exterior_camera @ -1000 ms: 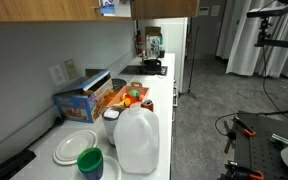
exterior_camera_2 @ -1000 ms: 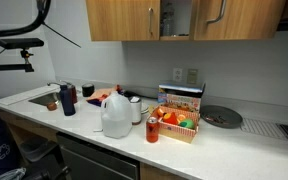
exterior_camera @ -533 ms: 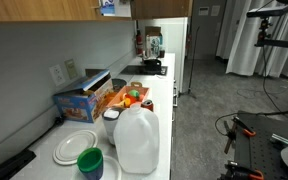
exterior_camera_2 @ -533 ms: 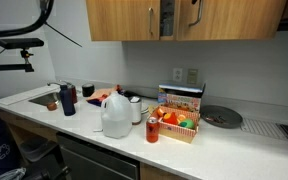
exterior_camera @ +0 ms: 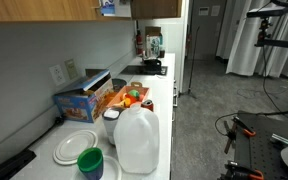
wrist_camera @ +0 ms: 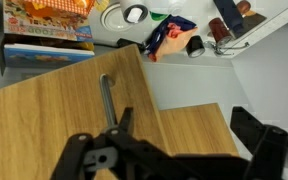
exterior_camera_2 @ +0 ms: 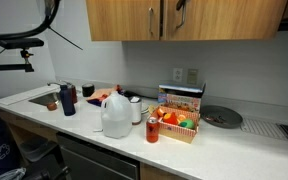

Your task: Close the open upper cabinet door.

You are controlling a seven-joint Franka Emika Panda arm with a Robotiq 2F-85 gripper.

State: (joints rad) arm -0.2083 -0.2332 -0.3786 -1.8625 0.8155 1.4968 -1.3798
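The upper cabinet door point(exterior_camera_2: 196, 20) is a light-brown wooden panel with a silver bar handle point(exterior_camera_2: 180, 17). In this exterior view it stands partly open beside the neighbouring doors. It shows edge-on at the top of an exterior view point(exterior_camera: 160, 8). In the wrist view the door point(wrist_camera: 64, 110) fills the lower left of the frame, with its handle point(wrist_camera: 106, 92) just left of my left finger. My gripper point(wrist_camera: 189, 135) is open, its black fingers spread in front of the panels. Only a dark bit of it shows at the door's top edge point(exterior_camera_2: 181, 4).
On the counter point(exterior_camera_2: 234, 140) below stand a milk jug point(exterior_camera_2: 116, 112), a box of fruit point(exterior_camera_2: 177, 118), a red can point(exterior_camera_2: 152, 129), a dark cup point(exterior_camera_2: 68, 99) and a grey plate point(exterior_camera_2: 222, 117). A sink point(exterior_camera_2: 42, 97) lies at the far end.
The cabinet door has swung a little toward shut, but is still partly open. The gripper has followed it toward the cabinet.
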